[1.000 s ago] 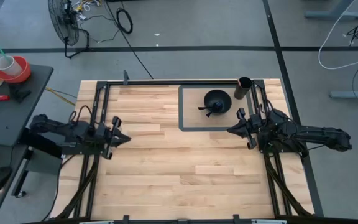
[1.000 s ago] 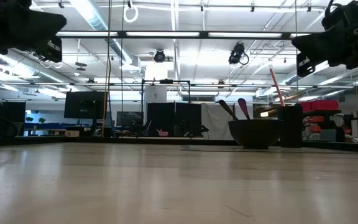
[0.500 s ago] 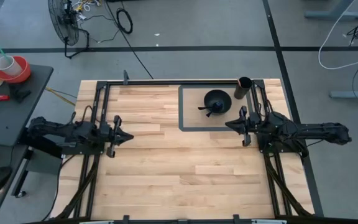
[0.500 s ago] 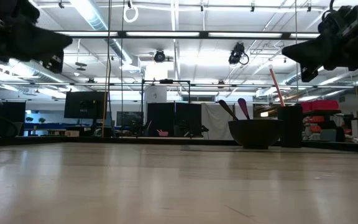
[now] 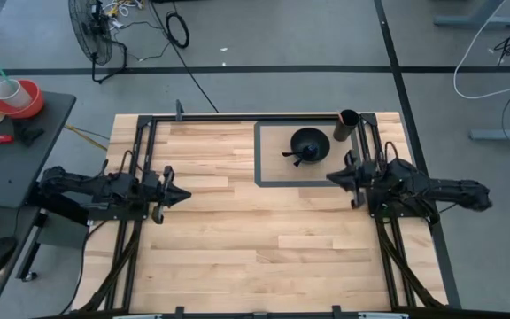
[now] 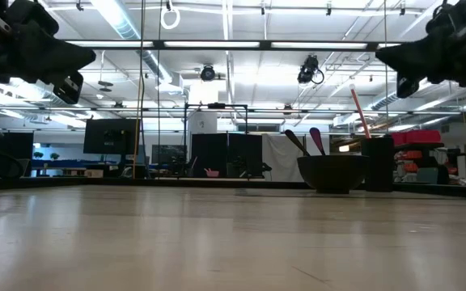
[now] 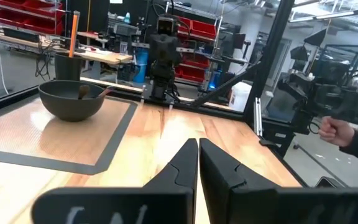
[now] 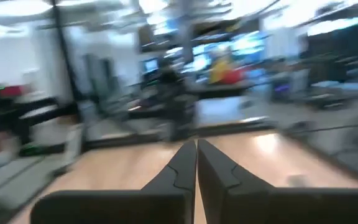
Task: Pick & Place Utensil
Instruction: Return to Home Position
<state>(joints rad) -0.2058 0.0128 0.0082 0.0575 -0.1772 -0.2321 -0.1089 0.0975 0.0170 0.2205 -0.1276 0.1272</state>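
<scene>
The right arm has drawn back a little toward its own side of the wooden surface [image 5: 237, 239] since half a second ago. That leaves the right hand [image 5: 330, 177] slightly farther from the transparent mat [image 5: 268, 174], while the left hand [image 5: 185, 193] has barely shifted. Both hands hang above the surface, well apart, pointing toward each other across its middle and holding nothing. In the left wrist view the left hand's two fingers [image 7: 182, 163] lie together with only a hairline between them. The right wrist view is smeared, but the right hand's fingers [image 8: 180, 167] seem pressed together in the same way.

The black bowl [image 5: 310, 144] stands on the mat, near the right hand. Two handles stick up out of it and lean over its rim. The darker one is the black spoon [image 6: 295, 142] and the other, as far as I can judge, is the blue fork [image 6: 317, 139]. The black cup [image 5: 348, 125] stands upright at the mat's far right corner, just beside the bowl. The orange straw [image 6: 359, 109] rises out of the cup at a slant. In the left wrist view, a person's hand [image 7: 334, 130] shows closed beyond the surface's edge.
</scene>
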